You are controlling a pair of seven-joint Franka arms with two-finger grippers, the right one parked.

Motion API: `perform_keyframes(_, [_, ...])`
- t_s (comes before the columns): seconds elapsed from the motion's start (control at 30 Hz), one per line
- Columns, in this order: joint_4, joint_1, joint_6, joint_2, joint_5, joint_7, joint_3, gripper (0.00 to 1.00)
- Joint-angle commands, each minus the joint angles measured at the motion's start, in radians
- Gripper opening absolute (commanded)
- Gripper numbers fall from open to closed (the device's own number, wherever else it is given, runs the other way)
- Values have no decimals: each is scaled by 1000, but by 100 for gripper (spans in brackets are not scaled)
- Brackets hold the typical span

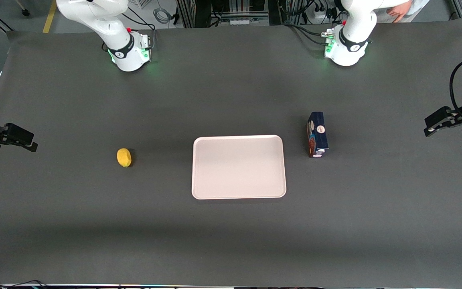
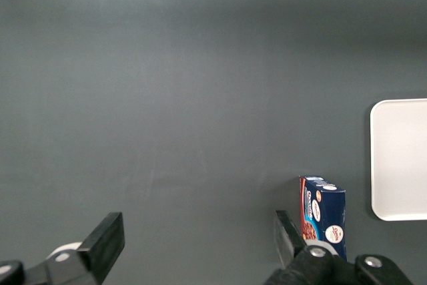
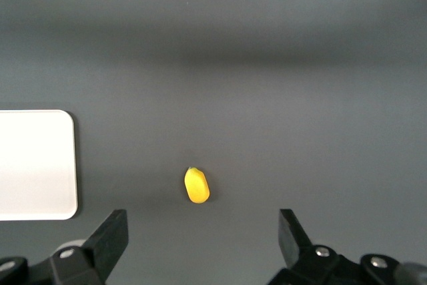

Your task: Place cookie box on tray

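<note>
Nothing is held yet: the claw [image 1: 429, 129] hangs at the working arm's end of the table, well apart from the box [image 1: 317, 134], with its fingers [image 2: 103, 239] spread wide and only bare mat between them. The box stands on the mat between the claw and the tray [image 1: 199, 168], just beside the tray's short edge but not touching it; the tray lies farther from the claw than the box does.

To do the reach well, I judge the claw should travel toward the box and come down over it from above, turned so its fingers close across the narrow width, not the long side. A grip near the middle of the box's length would keep it from swinging. The box looks light and stands on a thin edge, so a glancing finger could tip it; the descent wants to be centred before closing.

The box is a slim dark blue carton, with a round white logo and brown cookie pictures on the face turned toward the tray, its corners crisp and unopened as far as can be seen.
</note>
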Motion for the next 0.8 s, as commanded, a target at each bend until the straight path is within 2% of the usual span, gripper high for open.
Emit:
perform_keyframes(0.0, [33, -27, -33, 12, -16, 2, -5, 100])
perform_keyframes(0.3, [32, -117, -35, 31, -14, -149, -7, 99])
perform_keyframes(0.77, [6, -154, -33, 72, -14, -319, -53, 99])
